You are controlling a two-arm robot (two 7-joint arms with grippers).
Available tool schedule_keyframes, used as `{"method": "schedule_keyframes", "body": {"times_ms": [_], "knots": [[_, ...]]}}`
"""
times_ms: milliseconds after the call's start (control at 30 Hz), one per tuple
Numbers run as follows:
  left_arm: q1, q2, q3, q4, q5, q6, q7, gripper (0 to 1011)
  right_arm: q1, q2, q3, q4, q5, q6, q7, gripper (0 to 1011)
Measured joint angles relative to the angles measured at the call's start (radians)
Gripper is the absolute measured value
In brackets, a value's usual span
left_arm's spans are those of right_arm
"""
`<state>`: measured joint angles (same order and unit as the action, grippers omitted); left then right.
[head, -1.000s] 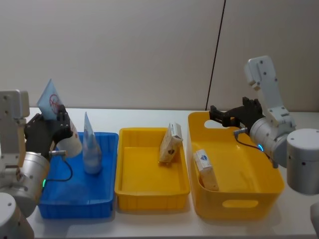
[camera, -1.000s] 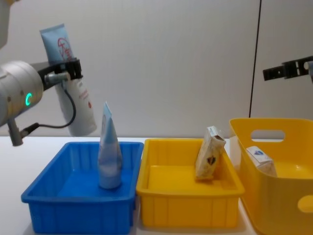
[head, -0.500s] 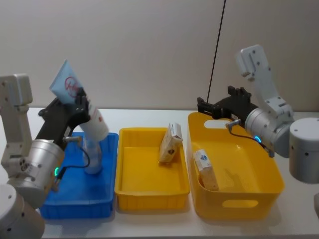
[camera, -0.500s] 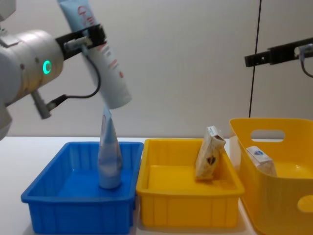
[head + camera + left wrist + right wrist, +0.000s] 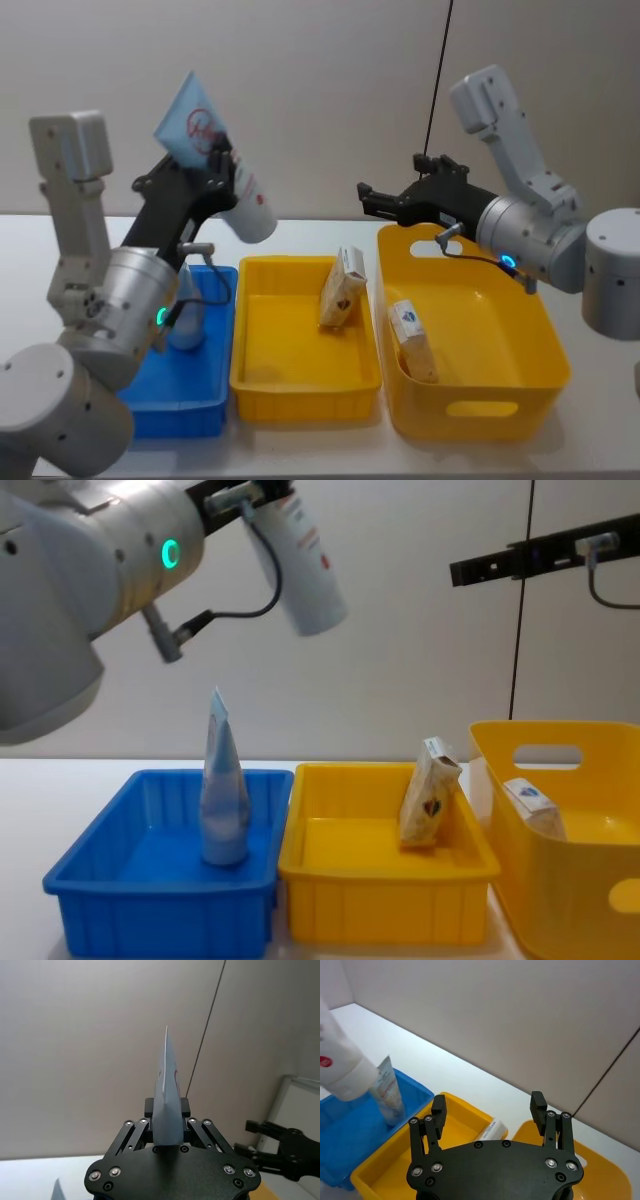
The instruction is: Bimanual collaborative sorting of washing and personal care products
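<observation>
One squeeze tube [image 5: 244,202] sits clamped in left gripper [image 5: 214,163]; right gripper [image 5: 488,1101] hovers, fingers spread.

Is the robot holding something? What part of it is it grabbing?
Yes. The left gripper pinches a squeeze tube on its flattened half, below the crimped tip; the cap end hangs free. The right gripper is open and empty.

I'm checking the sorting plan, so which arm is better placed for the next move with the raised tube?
Likely the right arm: the right gripper is open, empty and raised toward the tube that the left gripper holds aloft, so it could receive it.
</observation>
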<state>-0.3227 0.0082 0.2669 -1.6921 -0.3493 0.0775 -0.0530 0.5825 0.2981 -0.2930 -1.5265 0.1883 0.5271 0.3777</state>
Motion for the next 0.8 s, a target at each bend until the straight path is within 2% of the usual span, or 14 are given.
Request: {"method": "schedule_keyframes", "body": {"times_ms": [133, 333, 800], "knots": [[-0.018, -0.011, 0.016, 0.011, 0.012, -0.018, -0.012, 239, 0.013, 0.010, -0.016, 0.005, 0.005, -0.005, 0.029, 1002], [-0.037, -0.026, 0.031, 0.025, 0.035, -0.040, -0.018, 239, 0.023, 0.021, -0.040, -0.001, -0.004, 0.009, 0.037, 1002], [-0.054, -0.062, 0.044, 0.059, 0.062, -0.063, -0.014, 239, 0.076, 0.088, -0.136, -0.056, -0.047, 0.048, 0.114, 1002]]}}
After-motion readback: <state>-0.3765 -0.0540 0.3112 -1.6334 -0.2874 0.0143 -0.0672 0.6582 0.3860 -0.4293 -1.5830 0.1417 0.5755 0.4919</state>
